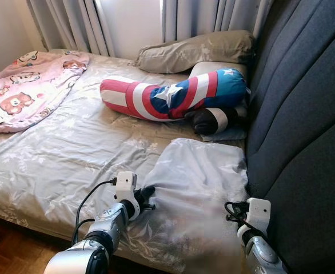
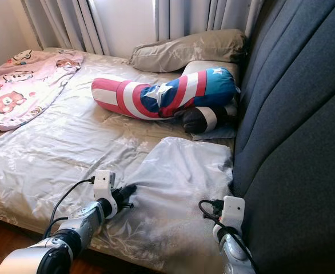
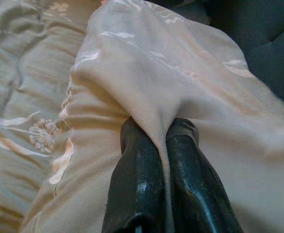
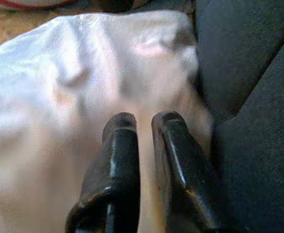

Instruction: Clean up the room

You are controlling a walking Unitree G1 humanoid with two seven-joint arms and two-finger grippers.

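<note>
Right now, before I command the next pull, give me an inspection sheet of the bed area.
Surface: bed with a grey floral sheet, wrinkled.
Job's things: grey floral pillow lying beside the headboard; its left side is pinched by the left gripper.
Clutter: shield-print bolster, tan pillow, pink bear-print blanket at the far left corner.
Grippers: left fingers shut on a fold of pillow fabric; right gripper at the pillow's headboard-side edge, fingers slightly apart, grip unclear.
Cables: black cables looping off the left wrist, more at the right wrist.
Surroundings: curtains, wooden floor.
</note>
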